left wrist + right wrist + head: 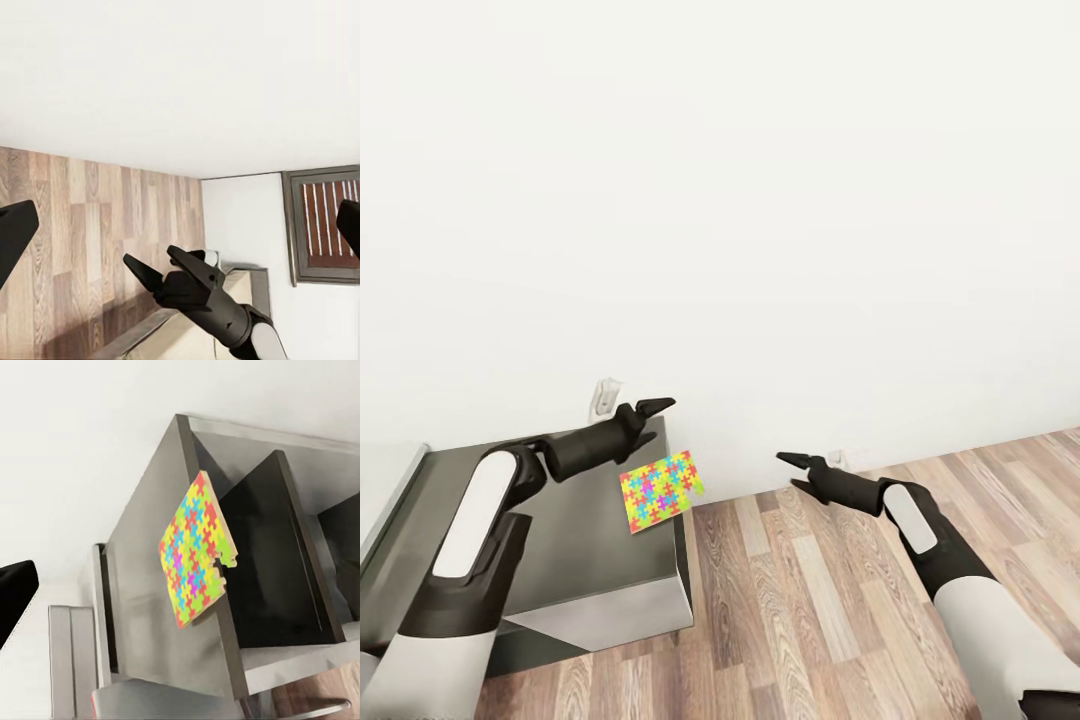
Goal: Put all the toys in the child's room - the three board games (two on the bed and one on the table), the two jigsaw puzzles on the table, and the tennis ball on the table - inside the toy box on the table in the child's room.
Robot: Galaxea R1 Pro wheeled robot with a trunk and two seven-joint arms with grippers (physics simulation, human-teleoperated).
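Item: flat multicoloured jigsaw puzzle (662, 490), at the grey surface (585, 560) corner beside the wood-plank floor (810, 600), unboxed; left gripper (657, 406) and right gripper (788, 461) jaws released, holding nothing.

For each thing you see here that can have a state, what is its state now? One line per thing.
jigsaw puzzle: lying at the table's corner, jutting past the edge, not held.
left hand: open, holding nothing, above the table.
right hand: open, holding nothing, over the wooden floor.
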